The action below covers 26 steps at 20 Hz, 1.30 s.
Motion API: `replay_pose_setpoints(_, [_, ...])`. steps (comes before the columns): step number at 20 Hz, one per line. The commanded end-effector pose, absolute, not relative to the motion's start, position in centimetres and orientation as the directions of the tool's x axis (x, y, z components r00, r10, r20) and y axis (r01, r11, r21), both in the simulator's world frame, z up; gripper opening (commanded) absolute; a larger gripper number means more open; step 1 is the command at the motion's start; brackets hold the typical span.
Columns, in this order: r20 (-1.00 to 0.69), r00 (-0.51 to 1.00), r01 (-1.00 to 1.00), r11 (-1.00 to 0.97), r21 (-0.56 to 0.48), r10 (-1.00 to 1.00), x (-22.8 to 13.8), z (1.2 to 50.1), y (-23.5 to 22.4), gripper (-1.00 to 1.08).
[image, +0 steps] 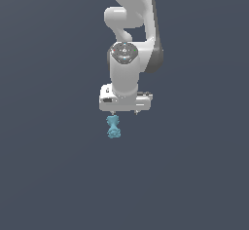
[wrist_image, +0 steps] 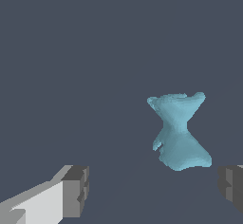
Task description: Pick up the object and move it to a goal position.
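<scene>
The object (image: 113, 126) is a small light-blue lumpy figure with a narrow waist. In the exterior view it lies on the dark surface just below the white gripper (image: 124, 112), under its left side. In the wrist view the object (wrist_image: 179, 130) sits between the two grey fingertips but closer to one of them (wrist_image: 231, 187); the other fingertip (wrist_image: 76, 190) is far from it. The gripper (wrist_image: 154, 190) is open wide and empty, and touches nothing.
The white arm (image: 131, 29) rises toward the top of the exterior view. A plain dark grey surface (image: 48, 175) surrounds the object on all sides. No other objects or marker show.
</scene>
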<state>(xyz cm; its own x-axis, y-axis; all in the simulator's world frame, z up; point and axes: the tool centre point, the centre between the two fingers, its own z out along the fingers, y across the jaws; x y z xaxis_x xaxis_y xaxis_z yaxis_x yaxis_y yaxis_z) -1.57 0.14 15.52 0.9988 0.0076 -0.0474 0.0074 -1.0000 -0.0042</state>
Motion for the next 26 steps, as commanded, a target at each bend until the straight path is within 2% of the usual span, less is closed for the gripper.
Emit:
replay_pose_setpoints(1, [-0.047, 0.999, 0.007, -1.0, -0.004, 0.008, -1.6, 15.5, 0.1, 1.0])
replay_pose_setpoints(16, [-0.046, 0.998, 0.031, -0.999, 0.008, 0.031, -1.9, 16.1, -1.6, 1.0])
replay_pose_setpoints(26, [-0.022, 0.996, 0.09, -0.996, 0.002, 0.09, -1.1, 13.6, -3.7, 1.0])
